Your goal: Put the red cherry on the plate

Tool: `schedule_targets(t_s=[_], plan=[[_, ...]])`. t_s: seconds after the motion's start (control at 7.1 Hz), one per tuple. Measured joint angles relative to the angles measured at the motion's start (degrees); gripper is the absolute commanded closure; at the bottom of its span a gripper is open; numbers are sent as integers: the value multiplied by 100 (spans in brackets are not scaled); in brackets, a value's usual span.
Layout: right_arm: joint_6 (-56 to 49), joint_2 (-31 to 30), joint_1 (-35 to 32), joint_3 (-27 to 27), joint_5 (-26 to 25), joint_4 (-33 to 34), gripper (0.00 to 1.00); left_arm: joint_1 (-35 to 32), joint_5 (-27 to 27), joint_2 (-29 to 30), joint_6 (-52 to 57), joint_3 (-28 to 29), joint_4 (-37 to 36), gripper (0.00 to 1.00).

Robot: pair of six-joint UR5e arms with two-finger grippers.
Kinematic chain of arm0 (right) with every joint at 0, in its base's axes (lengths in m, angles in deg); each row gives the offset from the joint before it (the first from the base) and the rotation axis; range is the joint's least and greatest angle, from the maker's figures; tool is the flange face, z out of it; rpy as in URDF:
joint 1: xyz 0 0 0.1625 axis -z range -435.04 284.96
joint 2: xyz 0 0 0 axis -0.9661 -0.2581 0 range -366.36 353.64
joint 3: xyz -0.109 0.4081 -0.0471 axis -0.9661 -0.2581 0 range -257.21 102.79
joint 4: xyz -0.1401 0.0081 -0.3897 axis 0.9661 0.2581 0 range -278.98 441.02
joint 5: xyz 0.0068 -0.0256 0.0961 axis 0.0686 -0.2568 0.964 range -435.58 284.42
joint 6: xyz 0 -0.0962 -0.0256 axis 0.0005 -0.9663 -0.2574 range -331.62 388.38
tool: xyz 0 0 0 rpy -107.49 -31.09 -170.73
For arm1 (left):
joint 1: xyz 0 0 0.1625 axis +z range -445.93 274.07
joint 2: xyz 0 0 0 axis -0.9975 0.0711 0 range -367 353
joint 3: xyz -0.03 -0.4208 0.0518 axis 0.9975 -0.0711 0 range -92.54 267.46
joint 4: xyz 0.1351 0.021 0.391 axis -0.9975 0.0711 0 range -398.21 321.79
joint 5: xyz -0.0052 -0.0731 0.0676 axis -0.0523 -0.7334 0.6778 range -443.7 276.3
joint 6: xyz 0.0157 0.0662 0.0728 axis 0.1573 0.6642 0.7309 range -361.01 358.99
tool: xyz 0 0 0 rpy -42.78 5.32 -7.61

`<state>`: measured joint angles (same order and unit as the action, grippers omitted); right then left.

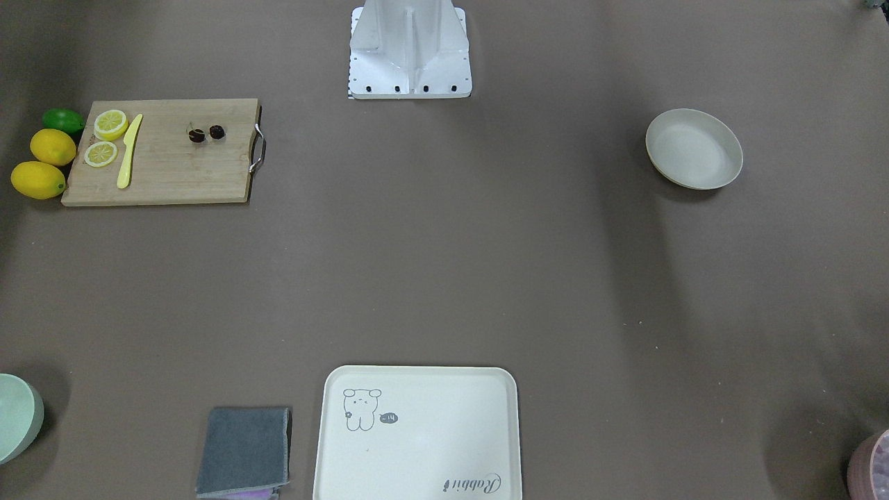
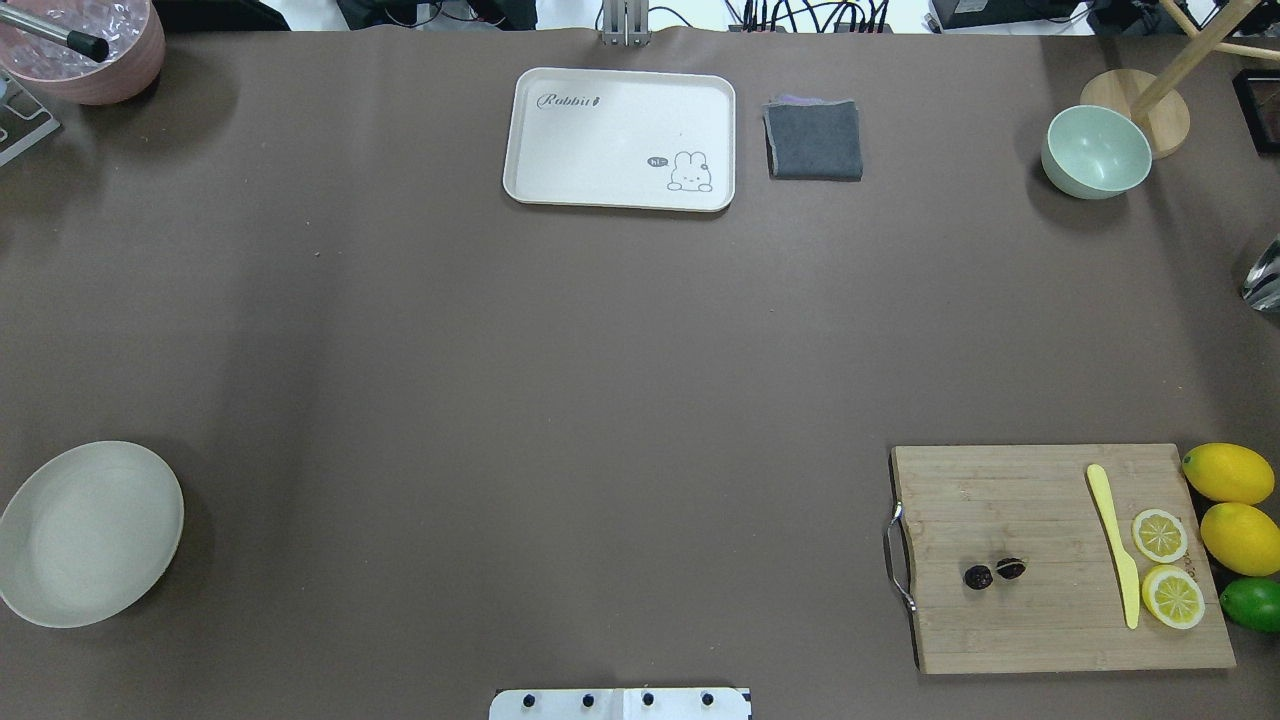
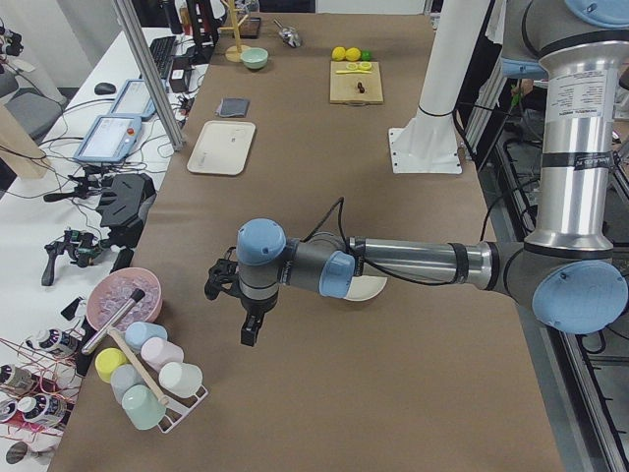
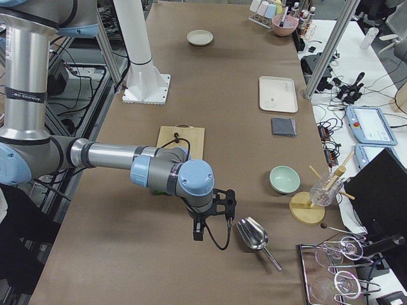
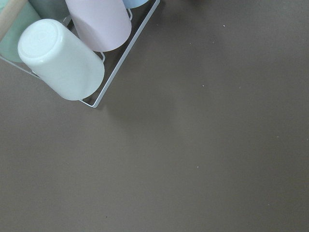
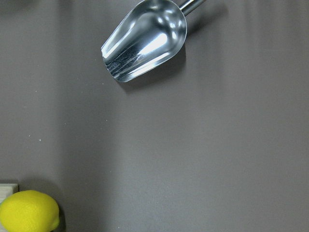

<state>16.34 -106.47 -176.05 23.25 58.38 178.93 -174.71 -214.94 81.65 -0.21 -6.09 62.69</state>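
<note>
The red cherry (image 1: pixel 207 133) (image 2: pixel 994 573), two tiny dark glossy balls on a thin stem, lies on the wooden cutting board (image 1: pixel 173 173) (image 2: pixel 1040 620) at the robot's right. The plate (image 1: pixel 693 148) (image 2: pixel 90 533), round and cream-white, sits far across the table on the robot's left and holds nothing. My left gripper (image 3: pixel 251 329) hangs past the plate, near the table's left end. My right gripper (image 4: pixel 198 232) hangs beyond the board, beside a metal scoop (image 6: pixel 145 41). Both show only in the side views, so I cannot tell whether they are open or shut.
On the board lie a yellow knife (image 2: pixel 1115 545) and two lemon slices (image 2: pixel 1165 565); two lemons (image 2: pixel 1235 505) and a lime (image 2: pixel 1253 603) sit beside it. A cream tray (image 2: pixel 620 100), grey cloth (image 2: pixel 814 140) and mint bowl (image 2: pixel 1096 152) line the far edge. A cup rack (image 5: pixel 63 58) stands below the left wrist.
</note>
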Motion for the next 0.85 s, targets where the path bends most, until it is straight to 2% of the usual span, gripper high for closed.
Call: schedule_targets(t_s=[0.85], plan=[[-3, 9, -4, -3, 12, 0, 0, -1, 2, -5, -1, 121, 0, 2]])
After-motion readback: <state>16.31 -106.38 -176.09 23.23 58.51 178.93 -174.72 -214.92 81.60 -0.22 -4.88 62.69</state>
